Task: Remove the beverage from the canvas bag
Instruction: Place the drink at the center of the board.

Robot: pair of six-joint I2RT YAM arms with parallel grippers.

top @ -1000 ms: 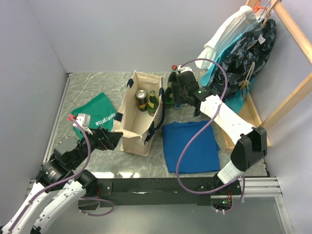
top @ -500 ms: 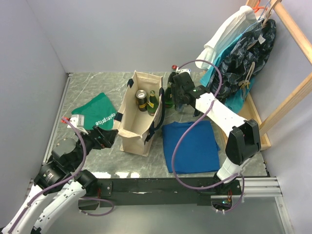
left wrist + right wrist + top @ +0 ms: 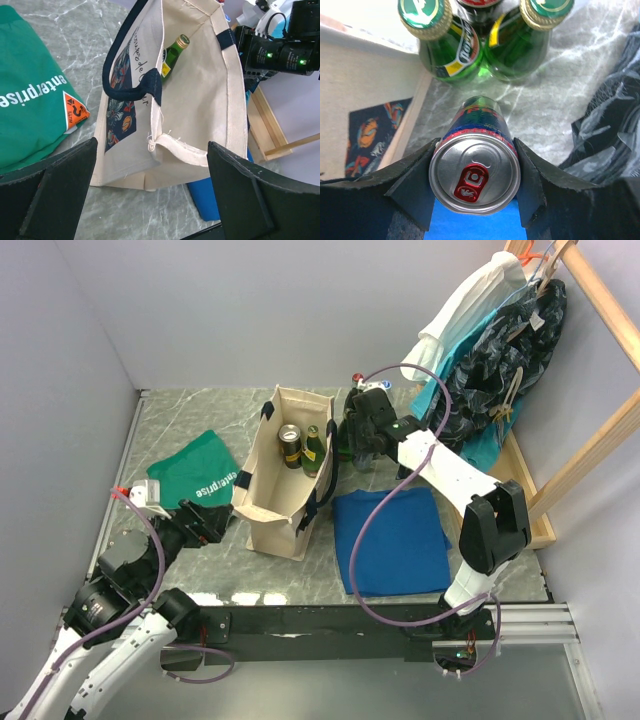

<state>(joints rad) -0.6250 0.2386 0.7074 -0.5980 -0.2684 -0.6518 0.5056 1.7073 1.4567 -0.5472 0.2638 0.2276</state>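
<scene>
The canvas bag (image 3: 268, 512) stands open mid-table, cream with navy handles; it also fills the left wrist view (image 3: 200, 100). Inside it are a can (image 3: 290, 440) and a green bottle (image 3: 313, 446), the bottle's neck showing in the left wrist view (image 3: 176, 49). My right gripper (image 3: 362, 445) is right of the bag, shut on a blue-and-red beverage can (image 3: 475, 172), held upright between its fingers (image 3: 475, 177). Green bottles (image 3: 455, 50) stand on the table just beyond it. My left gripper (image 3: 215, 523) is open and empty, near the bag's near-left corner (image 3: 152, 145).
A green cloth with white lettering (image 3: 195, 475) lies left of the bag. A flat blue cloth (image 3: 390, 540) lies to its right, in front of the held can (image 3: 470, 225). Hanging clothes (image 3: 500, 340) and a wooden frame (image 3: 590, 440) stand at the back right.
My left gripper has drawn back to the left, away from the bag. My right gripper has come down slightly towards the table, with the can in it.
</scene>
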